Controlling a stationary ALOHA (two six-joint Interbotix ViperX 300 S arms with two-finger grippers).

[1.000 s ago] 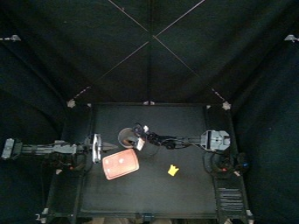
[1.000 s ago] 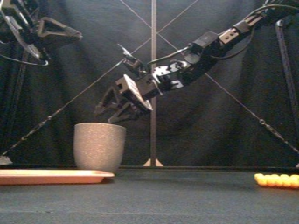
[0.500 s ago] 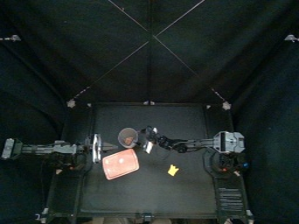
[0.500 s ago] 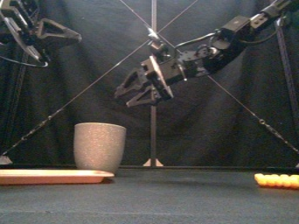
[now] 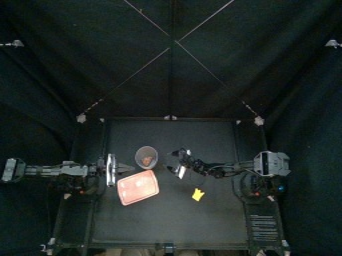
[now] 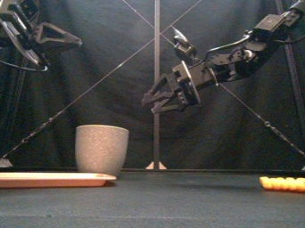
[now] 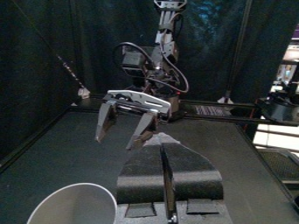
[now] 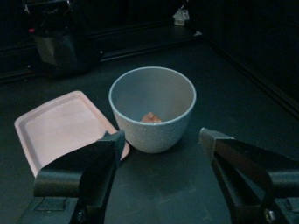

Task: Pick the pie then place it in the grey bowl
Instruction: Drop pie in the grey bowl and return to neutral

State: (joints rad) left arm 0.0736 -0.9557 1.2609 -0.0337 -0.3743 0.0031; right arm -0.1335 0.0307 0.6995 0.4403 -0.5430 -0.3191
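Black table: pie mostly hidden, orange speck inside grey bowl; right gripper spread, left gripper pressed together.

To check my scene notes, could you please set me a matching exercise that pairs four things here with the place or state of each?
Things:
1. pie
2. pink tray
3. yellow toy
4. right tool

Places or states:
A. open and empty, in the air above the table
B. lying flat on the table, beside the grey bowl
C. inside the grey bowl
D. alone on the table, toward the right arm's side

Pairs: 1-C, 2-B, 3-D, 4-A.
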